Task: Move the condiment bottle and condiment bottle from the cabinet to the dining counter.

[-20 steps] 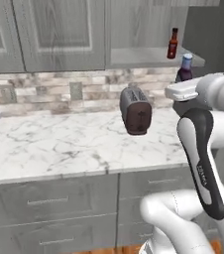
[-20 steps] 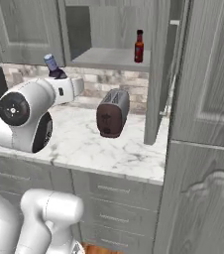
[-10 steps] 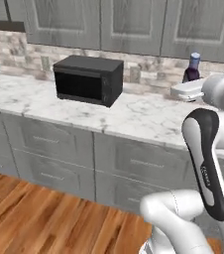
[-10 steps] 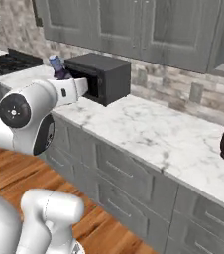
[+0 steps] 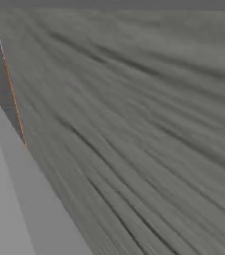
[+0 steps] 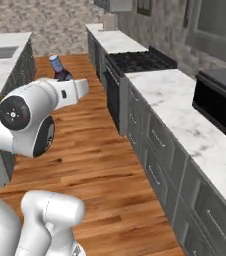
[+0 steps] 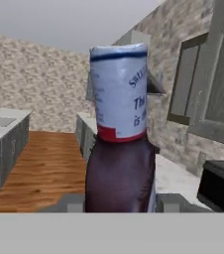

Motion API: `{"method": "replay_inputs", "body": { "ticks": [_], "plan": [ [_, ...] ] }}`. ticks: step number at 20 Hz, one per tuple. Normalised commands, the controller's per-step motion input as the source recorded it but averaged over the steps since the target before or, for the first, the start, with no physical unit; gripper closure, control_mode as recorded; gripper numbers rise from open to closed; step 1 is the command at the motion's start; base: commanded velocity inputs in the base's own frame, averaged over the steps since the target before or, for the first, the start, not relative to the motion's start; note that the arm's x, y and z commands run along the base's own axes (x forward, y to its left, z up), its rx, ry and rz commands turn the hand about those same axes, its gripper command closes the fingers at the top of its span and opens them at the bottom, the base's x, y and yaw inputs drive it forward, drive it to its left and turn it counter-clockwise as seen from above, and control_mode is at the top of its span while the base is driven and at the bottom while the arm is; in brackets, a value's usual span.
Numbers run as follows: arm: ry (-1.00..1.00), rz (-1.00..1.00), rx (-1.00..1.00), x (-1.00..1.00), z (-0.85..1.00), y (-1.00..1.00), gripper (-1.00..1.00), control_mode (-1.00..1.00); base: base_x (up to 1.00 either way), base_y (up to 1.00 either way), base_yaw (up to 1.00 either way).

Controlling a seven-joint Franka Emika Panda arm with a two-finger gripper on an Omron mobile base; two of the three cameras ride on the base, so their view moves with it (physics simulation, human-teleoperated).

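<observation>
A condiment bottle with a dark purple body, a white label and a blue cap stands upright between my fingers. My gripper is shut on its lower body. From the right base view, the bottle sticks up behind my white hand, and the gripper is held high over the wooden floor. The cabinet and the other condiment bottle are out of view. A marble counter with a sink runs along the left; I cannot tell whether it is the dining counter.
A grey panel stands very close in the left base view. On the right run marble-topped cabinets with a stove and a black microwave. A wooden floor aisle lies between the counters.
The base has turned and both base views have swung from the microwave counter to the kitchen aisle and a close grey panel. The bottle stays in my gripper.
</observation>
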Motion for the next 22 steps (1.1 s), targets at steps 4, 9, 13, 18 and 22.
{"method": "replay_inputs", "body": {
  "ticks": [4,9,13,18,22],
  "plan": [
    [0.0,0.0,0.0,0.0,0.0,0.0,1.0,1.0,-0.08,0.73,0.91],
    [0.0,0.0,0.0,0.0,0.0,0.0,1.0,1.0,0.14,0.57,0.67],
    [0.0,0.0,0.0,0.0,0.0,0.0,1.0,1.0,0.34,0.0,0.06],
    [0.0,0.0,0.0,0.0,0.0,0.0,1.0,1.0,0.44,0.0,0.0],
    [0.0,0.0,0.0,0.0,0.0,0.0,1.0,1.0,0.84,-0.19,0.0]
  ]
}}
